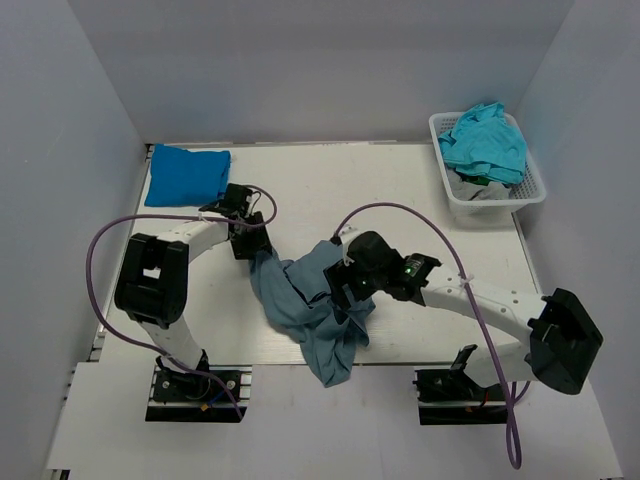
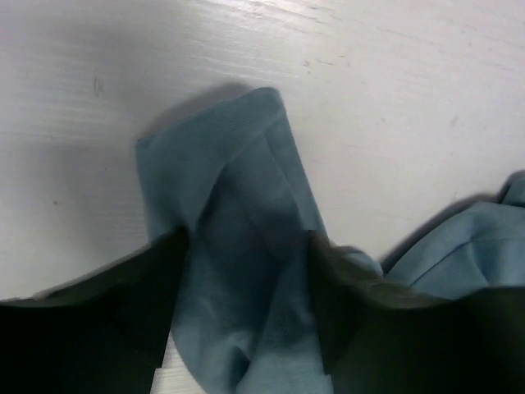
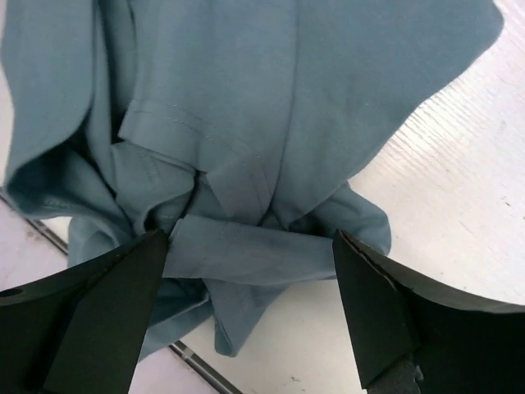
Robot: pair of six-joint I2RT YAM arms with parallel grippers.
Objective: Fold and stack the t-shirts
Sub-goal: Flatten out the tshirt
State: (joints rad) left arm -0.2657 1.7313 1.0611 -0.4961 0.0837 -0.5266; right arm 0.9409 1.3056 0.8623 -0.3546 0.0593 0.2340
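The left arm rises from its base at 7 o'clock, bends at a high elbow, and runs its forearm toward the table's middle. The left gripper (image 1: 250,254) points down there. In the left wrist view its dark fingers (image 2: 123,312) are closing around a bunched fold of the grey shirt (image 1: 315,330), which fills the gap between them. The fold's tip pokes out toward 12 o'clock over the white table (image 1: 420,220).

The right arm goes from its base at 5 o'clock out to an elbow at 4 o'clock. From there the forearm reaches toward 9 o'clock, which brings the right gripper (image 1: 345,298) low over the shirt's middle. Its fingers (image 3: 90,320) stand released and wide apart, astride a flat hemmed band of the cloth. Whether the tips touch that cloth is unclear.

The grey shirt lies crumpled at the table's centre. One corner extends toward 10 o'clock to the left gripper, and its lower part hangs over the near edge at 6 o'clock.

A folded blue shirt (image 1: 187,175) lies flat at 10 o'clock, well apart from both grippers. Turquoise shirts (image 1: 485,140) are heaped in the basket (image 1: 490,205) at 2 o'clock.
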